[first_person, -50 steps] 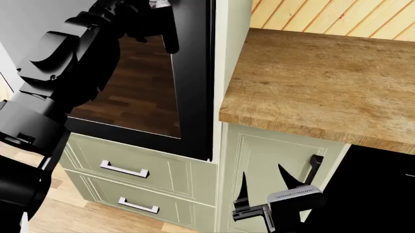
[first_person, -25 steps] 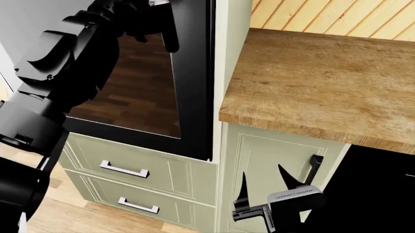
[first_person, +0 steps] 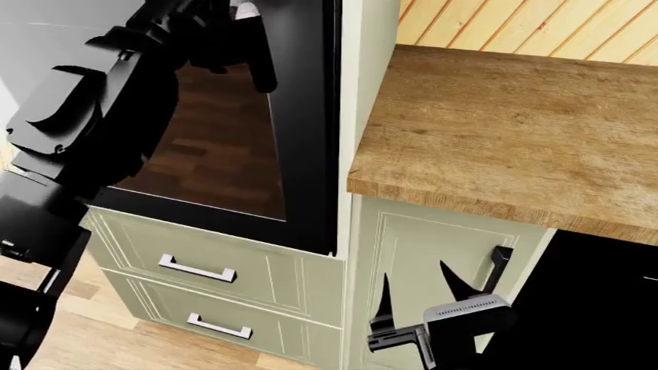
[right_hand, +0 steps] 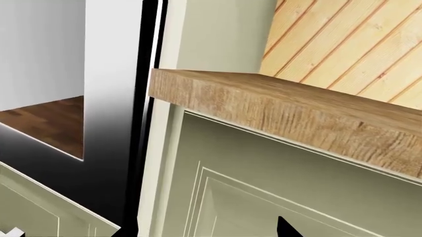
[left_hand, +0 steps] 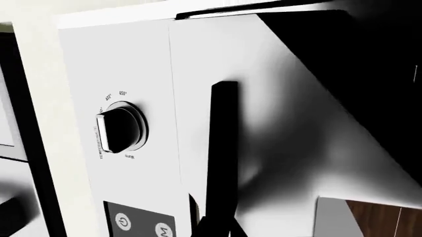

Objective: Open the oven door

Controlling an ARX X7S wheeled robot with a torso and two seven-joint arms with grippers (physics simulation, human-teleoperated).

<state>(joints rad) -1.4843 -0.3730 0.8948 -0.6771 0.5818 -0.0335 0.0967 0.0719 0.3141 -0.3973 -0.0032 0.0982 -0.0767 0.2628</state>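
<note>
The oven door [first_person: 305, 154] has a glossy black frame and a glass window [first_person: 216, 146] that reflects a wooden floor. Its black bar handle [left_hand: 224, 148] runs along the pale upper part of the door. My left gripper [left_hand: 218, 230] is shut on the near end of that handle. From the head camera my left arm [first_person: 92, 116] covers the door's left side and reaches up to the handle [first_person: 265, 65]. My right gripper [first_person: 420, 291] hangs open and holds nothing, low in front of the pale green cabinet door [first_person: 432, 254]. Two fingertips show in the right wrist view.
A wooden countertop [first_person: 514, 131] juts out right of the oven, with a plank wall [first_person: 535, 23] behind. Two pale green drawers [first_person: 206, 266] sit under the oven. A matte black panel [first_person: 602, 301] stands at the lower right. A temperature knob [left_hand: 122, 127] and button panel [left_hand: 142, 222] flank the handle.
My left arm has shifted left and down towards me. More of the door's lower left corner shows and its reflection has shifted, as if the door has tilted out a little. The right arm is still.
</note>
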